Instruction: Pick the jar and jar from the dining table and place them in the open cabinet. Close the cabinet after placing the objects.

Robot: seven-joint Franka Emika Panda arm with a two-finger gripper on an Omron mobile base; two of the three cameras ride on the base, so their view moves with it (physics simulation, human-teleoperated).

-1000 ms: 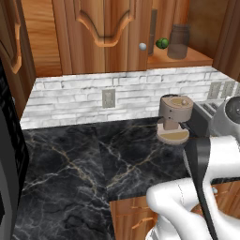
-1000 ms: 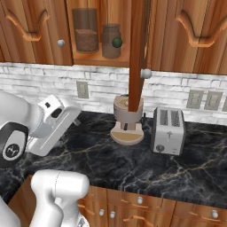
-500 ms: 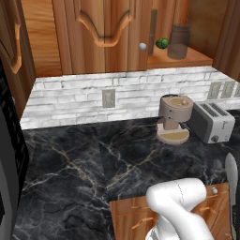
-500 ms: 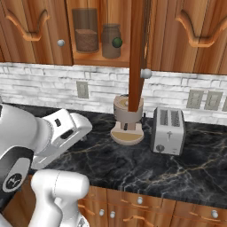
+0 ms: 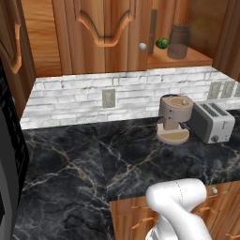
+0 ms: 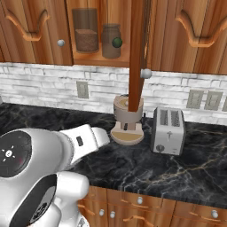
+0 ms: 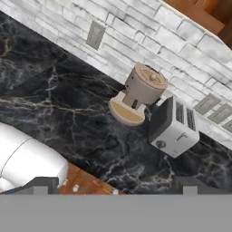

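The dining table is out of view. The cabinet (image 6: 101, 60) hangs open over the tiled counter wall, its plain wooden shelf (image 5: 192, 57) showing. Its door (image 6: 136, 48) stands swung out, edge-on, with a round silver knob (image 6: 145, 73). My gripper (image 7: 115, 185) is open: its two dark fingertips (image 7: 41, 184) stand far apart at the bottom of the hand view, with nothing between them. It looks down from above on the black marble counter (image 7: 59, 113), well below and short of the cabinet.
On the cabinet shelf stand a tall brown jar (image 6: 86, 31), a darker jar (image 6: 110, 41) and a green ball (image 6: 116, 42). On the counter (image 5: 93, 164) are a grey-brown round appliance (image 5: 174, 117) and a silver toaster (image 5: 211, 123). Wooden drawers (image 6: 146, 204) run below.
My arm has swung down and away from the appliance; it has left the right side of the left base view and sunk lower and moved right in the right base view. The gripper stays open.
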